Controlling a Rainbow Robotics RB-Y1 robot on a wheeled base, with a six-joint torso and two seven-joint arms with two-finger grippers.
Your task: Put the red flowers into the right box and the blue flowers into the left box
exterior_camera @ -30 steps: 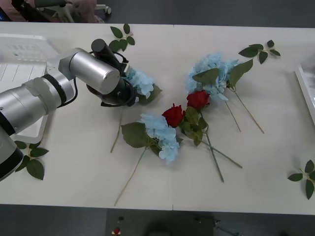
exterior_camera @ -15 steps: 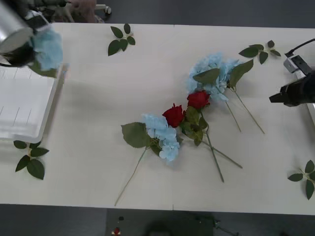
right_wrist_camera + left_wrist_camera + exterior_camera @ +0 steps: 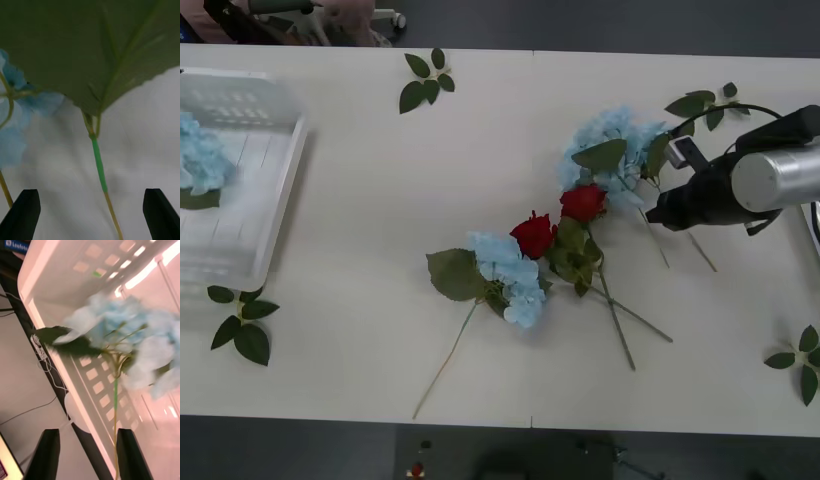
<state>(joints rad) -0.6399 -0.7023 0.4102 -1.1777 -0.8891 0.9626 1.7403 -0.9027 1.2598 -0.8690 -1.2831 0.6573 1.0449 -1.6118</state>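
White table point(image 3: 380, 330): holds everything, left box point(image 3: 275, 200) at its far left edge.
Left box: one blue flower point(image 3: 200, 160) lies inside, sorted.
Middle heap: two roses point(image 3: 532, 235) tangled with hydrangeas point(image 3: 610, 150).
Right gripper point(image 3: 658, 213): fingers apart astride a hydrangea stem point(image 3: 98, 165), likely lining up a grasp.
Left gripper point(image 3: 88, 457): fingers apart over the box, stem loose between them.

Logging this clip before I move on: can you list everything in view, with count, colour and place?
blue flowers: four, pale blue; one in the left box, one at table centre, two toward the far right.
red flowers: two, deep red, side by side at table centre.
left box: one, white, far left of table.
leaf sprigs: four, green; far middle, far right, near left, near right.
table: one, off-white.
right gripper: black fingers, open, astride a far-right blue flower's stem.
left gripper: black fingers, above the left box.
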